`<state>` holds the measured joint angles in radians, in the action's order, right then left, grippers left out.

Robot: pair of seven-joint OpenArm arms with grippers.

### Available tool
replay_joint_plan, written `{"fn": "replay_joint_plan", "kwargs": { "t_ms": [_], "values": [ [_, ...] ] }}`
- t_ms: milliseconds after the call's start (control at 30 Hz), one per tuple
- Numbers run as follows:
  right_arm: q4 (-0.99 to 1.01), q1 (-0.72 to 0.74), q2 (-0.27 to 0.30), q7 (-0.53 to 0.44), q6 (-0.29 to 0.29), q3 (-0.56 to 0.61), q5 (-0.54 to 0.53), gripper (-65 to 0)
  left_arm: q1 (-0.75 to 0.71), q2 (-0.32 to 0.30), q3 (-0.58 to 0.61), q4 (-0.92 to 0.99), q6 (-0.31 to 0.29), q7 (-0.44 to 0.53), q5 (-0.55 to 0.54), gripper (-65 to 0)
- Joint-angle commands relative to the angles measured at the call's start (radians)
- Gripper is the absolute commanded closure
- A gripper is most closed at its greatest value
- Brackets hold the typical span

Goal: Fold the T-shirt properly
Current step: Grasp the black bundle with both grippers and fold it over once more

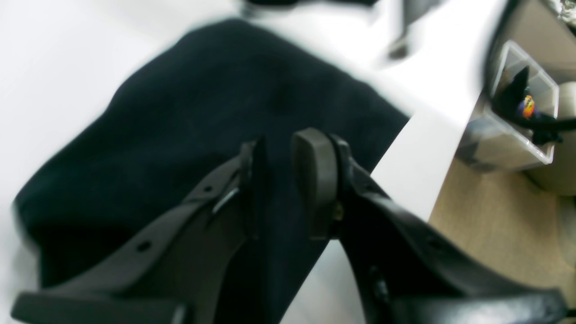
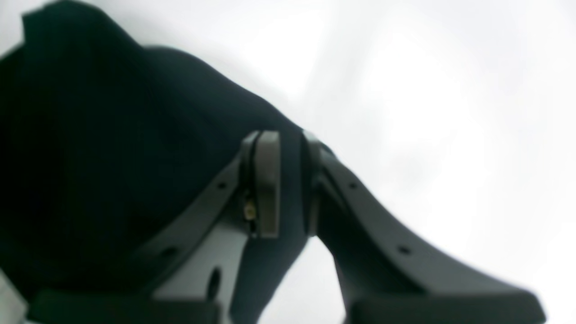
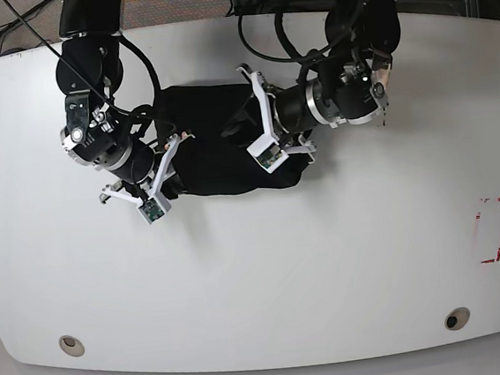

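Saw both wrist views blurred, left gripper [image 1: 279,180] and right gripper [image 2: 288,180] jaws each nearly closed above T-shirt [image 3: 215,146] cloth, much of it hidden under arms on surface [image 3: 328,260]

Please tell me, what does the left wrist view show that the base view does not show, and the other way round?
Only the left wrist view shows a clear plastic bin on the wooden floor beside the table edge. Only the base view shows both arms, the whole white table and a red mark on it. Both show the black T-shirt and the left gripper over it.
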<state>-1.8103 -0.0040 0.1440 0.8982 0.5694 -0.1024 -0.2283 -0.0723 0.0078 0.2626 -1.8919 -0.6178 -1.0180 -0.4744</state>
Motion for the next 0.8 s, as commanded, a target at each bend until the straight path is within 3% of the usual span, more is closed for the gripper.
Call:
{"fn": "replay_joint_plan", "kwargs": {
  "t_ms": [0,267,533,767],
  "values": [
    [0.03,0.02,-0.002,-0.035,0.013,0.0,-0.013,-8.1,-0.022,0.002,0.005,-0.015,-0.004,0.051,0.019,-12.8],
    [0.159,0.028,0.003,-0.169,0.014,0.002,-0.012,-8.1,-0.091,-0.006,0.019,0.022,-0.006,0.094,0.026,-12.8],
    [0.378,0.058,0.003,-0.314,0.016,0.002,-0.012,-8.1,-0.106,-0.064,0.017,0.099,-0.006,0.129,0.024,-12.8],
    [0.421,0.026,0.004,-0.388,0.036,0.002,-0.012,-8.1,-0.093,-0.13,0.017,0.163,-0.006,0.222,0.024,-13.1]
  ]
}}
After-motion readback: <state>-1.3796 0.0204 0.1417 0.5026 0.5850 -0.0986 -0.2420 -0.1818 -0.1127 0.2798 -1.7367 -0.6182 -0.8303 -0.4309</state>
